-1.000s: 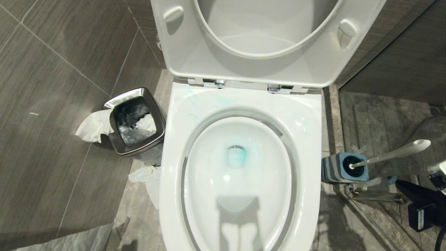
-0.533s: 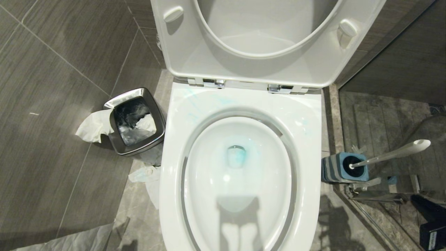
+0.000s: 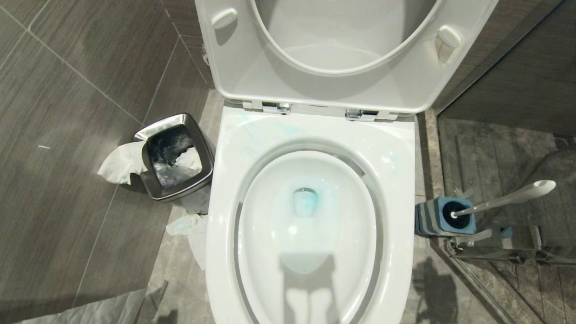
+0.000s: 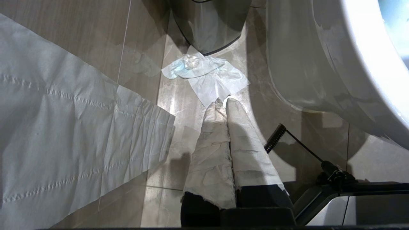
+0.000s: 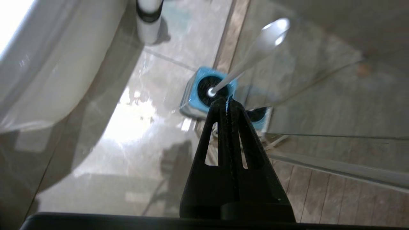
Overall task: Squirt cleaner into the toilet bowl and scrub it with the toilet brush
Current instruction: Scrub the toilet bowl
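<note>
The toilet bowl (image 3: 310, 279) stands open, seat and lid raised. Teal cleaner (image 3: 306, 203) tints the water in the drain, and faint streaks of it mark the back rim. The toilet brush (image 3: 506, 197) leans in its blue-topped holder (image 3: 443, 218) on the floor to the right of the toilet, held by nothing. My right gripper (image 5: 226, 101) hangs shut and empty above and short of the holder (image 5: 204, 94), with the brush handle (image 5: 255, 52) slanting away beyond it. My left gripper (image 4: 222, 101), wrapped in paper, is shut and empty low beside the toilet. Neither gripper shows in the head view.
A steel waste bin (image 3: 176, 155) with tissue hanging out stands left of the toilet. Crumpled tissue (image 3: 191, 229) lies on the floor, and a long paper sheet (image 4: 64, 127) lies near the left gripper. A glass shower panel (image 3: 517, 256) on a metal rail stands just behind the brush holder.
My right arm has drawn back and dropped out of the head view's lower right corner. The brush stays in its holder and the left arm has not moved.
</note>
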